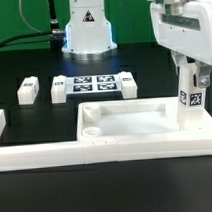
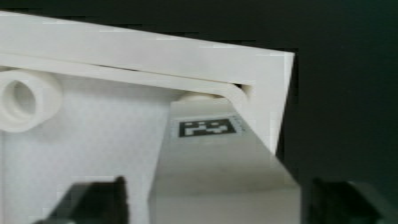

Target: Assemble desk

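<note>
My end effector (image 1: pixel 191 81) has let go of a leg (image 1: pixel 191 108), long axis upright. The top (image 1: pixel 145 120) has its corner at one o'clock, just under the leg.

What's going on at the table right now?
The gripper has let go of one leg block, which stands upright at the corner of the tabletop on the exterior view's right. The pictures do not show whether it is seated yet. Three other leg blocks lie beside the marker board.

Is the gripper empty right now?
Yes: the gripper is open around a tagged leg block, standing upright at the corner of the tabletop on the exterior view's right.
</note>
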Controlling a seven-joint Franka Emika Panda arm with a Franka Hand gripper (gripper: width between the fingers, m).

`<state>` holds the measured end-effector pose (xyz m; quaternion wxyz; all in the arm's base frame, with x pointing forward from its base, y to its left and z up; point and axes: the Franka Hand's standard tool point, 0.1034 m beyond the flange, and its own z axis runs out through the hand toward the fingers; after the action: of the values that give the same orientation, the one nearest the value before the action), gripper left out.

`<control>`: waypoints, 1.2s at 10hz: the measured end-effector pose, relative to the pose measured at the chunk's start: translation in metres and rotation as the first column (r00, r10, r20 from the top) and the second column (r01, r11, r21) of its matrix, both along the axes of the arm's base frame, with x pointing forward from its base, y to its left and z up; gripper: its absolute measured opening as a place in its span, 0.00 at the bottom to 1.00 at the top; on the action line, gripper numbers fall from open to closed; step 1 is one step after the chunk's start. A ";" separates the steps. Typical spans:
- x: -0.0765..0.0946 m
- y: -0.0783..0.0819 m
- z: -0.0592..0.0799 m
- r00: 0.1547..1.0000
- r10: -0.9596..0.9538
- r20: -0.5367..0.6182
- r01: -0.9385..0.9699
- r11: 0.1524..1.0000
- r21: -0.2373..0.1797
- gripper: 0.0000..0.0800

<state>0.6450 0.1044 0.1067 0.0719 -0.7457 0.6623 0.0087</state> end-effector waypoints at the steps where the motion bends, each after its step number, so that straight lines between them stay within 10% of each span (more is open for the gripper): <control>1: 0.000 0.000 0.000 0.999 0.052 0.007 -0.052 0.999 -0.005 0.75; 3: 0.001 -0.006 -0.002 0.878 0.475 0.065 -0.472 0.880 -0.049 0.81; 7: 0.000 -0.006 -0.003 0.694 0.715 0.078 -0.708 0.698 -0.102 0.81; 10: -0.001 -0.005 0.002 0.250 0.967 0.047 -0.957 0.254 -0.142 0.81; 12: -0.002 -0.006 0.001 0.257 0.965 0.046 -0.955 0.261 -0.141 0.81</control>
<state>0.6432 0.0986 0.1075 0.0610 -0.9956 0.0678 -0.0231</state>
